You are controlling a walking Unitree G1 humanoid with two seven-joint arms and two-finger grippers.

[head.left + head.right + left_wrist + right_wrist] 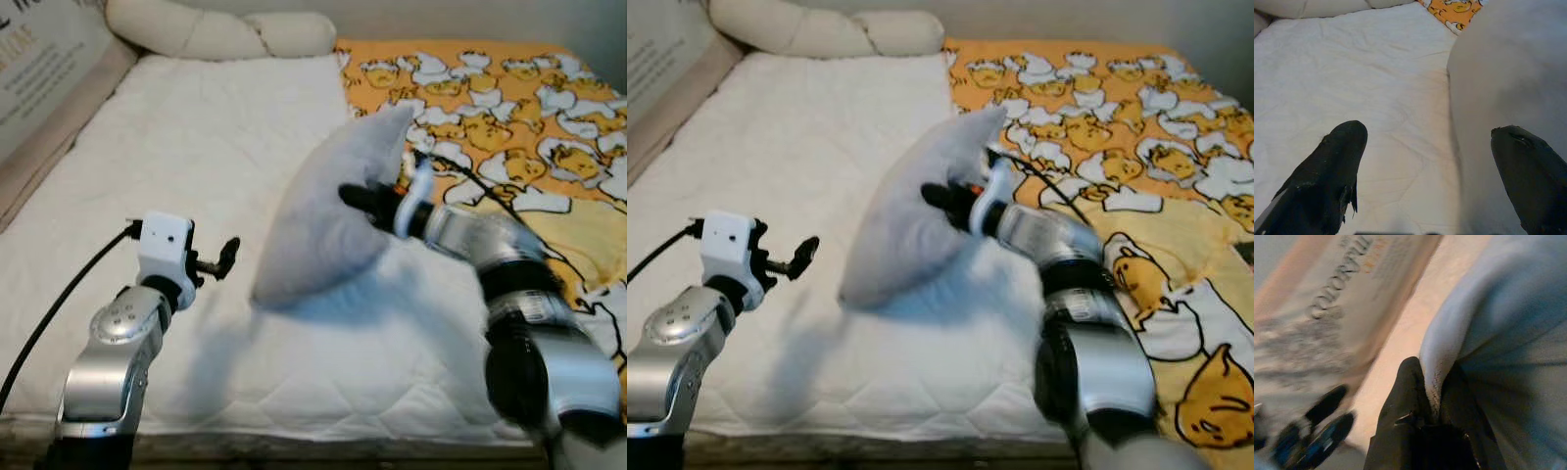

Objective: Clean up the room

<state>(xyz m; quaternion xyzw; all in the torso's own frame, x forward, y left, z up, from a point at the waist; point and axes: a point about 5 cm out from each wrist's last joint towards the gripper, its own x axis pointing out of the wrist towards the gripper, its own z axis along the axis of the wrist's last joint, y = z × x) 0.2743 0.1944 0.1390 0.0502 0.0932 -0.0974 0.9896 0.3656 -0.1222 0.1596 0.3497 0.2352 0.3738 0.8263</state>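
Observation:
A pale grey pillow [328, 211] hangs tilted above the white mattress [196, 176], its lower corner close to the sheet. My right gripper [361, 200] is shut on the pillow's edge, and the fabric is pinched between the black fingers [1410, 401] in the right wrist view. My left gripper [223, 258] hovers open just left of the pillow, not touching it. In the left wrist view the pillow [1508, 78] rises beside one open finger [1528, 171].
A long cream bolster [216, 31] lies along the head of the bed. An orange blanket with yellow-and-white cartoon prints [509, 108] covers the bed's right side. A printed board [44, 59] leans at the left wall. The mattress's front edge [294, 426] is near me.

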